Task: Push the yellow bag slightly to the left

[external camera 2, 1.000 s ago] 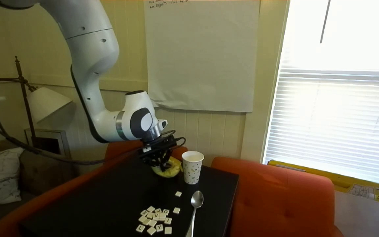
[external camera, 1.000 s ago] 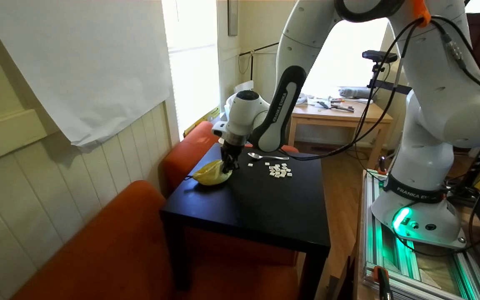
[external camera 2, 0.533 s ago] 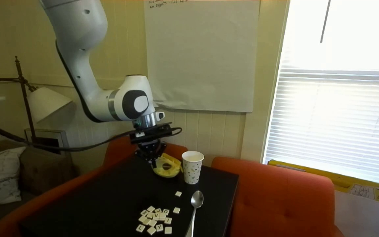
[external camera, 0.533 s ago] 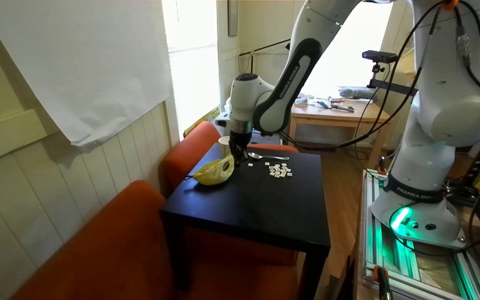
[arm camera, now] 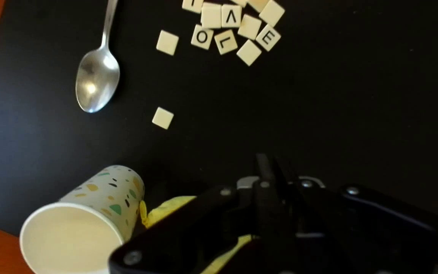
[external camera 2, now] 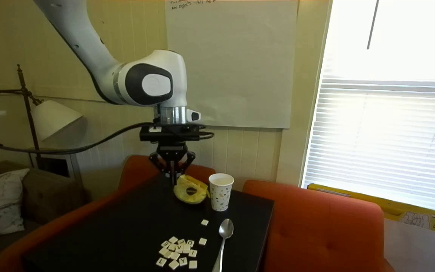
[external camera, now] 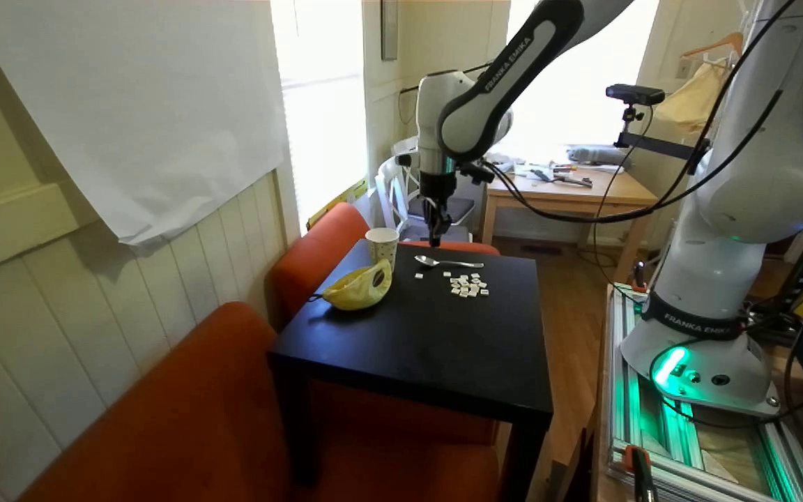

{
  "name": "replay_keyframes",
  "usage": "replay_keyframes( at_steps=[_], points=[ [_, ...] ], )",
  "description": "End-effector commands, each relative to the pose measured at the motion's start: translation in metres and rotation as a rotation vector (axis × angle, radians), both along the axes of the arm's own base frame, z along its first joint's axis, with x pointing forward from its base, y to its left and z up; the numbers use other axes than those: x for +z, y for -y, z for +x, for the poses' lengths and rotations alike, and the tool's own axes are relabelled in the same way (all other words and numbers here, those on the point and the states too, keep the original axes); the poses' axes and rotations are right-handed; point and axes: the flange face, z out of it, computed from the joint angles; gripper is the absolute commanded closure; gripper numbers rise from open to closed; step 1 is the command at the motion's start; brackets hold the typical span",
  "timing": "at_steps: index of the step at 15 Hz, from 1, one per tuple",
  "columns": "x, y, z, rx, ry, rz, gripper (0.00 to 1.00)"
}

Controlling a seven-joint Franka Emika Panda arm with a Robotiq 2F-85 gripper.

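The yellow bag [external camera: 356, 289] is a lumpy pouch with a dark oval patch. It sits on the black table near the wall side, in both exterior views [external camera 2: 182, 194]. My gripper [external camera: 435, 242] is raised above the table, apart from the bag, with its fingers pointing down. In an exterior view the fingertips [external camera 2: 173, 183] overlap the bag's upper left edge. In the wrist view the fingers [arm camera: 273, 160] lie close together with nothing seen between them. There the bag [arm camera: 165, 209] is mostly hidden behind the gripper's linkage.
A patterned paper cup [external camera 2: 220, 192] stands right beside the bag. A metal spoon [external camera 2: 225, 229] and several white letter tiles [external camera 2: 179, 247] lie on the black table [external camera: 429, 341]. Orange seats [external camera 2: 315, 226] and a wall border the table.
My gripper has lifted up from the bag and moved back toward the robot's base, with the arm straightening upright. The bag, cup, spoon and tiles look unmoved.
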Motion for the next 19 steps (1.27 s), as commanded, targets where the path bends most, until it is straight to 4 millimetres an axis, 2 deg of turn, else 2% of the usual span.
replay_keyframes(
  at_steps=[1, 5, 8, 10, 13, 14, 19],
  points=[
    [0.035, 0.023, -0.028, -0.099, -0.003, 0.042, 0.60],
    [0.062, 0.040, -0.046, -0.163, 0.021, 0.070, 0.32],
    [0.077, 0.043, -0.061, -0.169, 0.037, 0.096, 0.10],
    [0.082, 0.043, -0.070, -0.176, 0.052, 0.115, 0.01],
    [0.087, 0.040, -0.082, -0.188, 0.077, 0.114, 0.00],
    [0.082, 0.045, -0.065, -0.178, 0.057, 0.085, 0.00],
    [0.081, 0.044, -0.067, -0.177, 0.056, 0.086, 0.00]
  ],
)
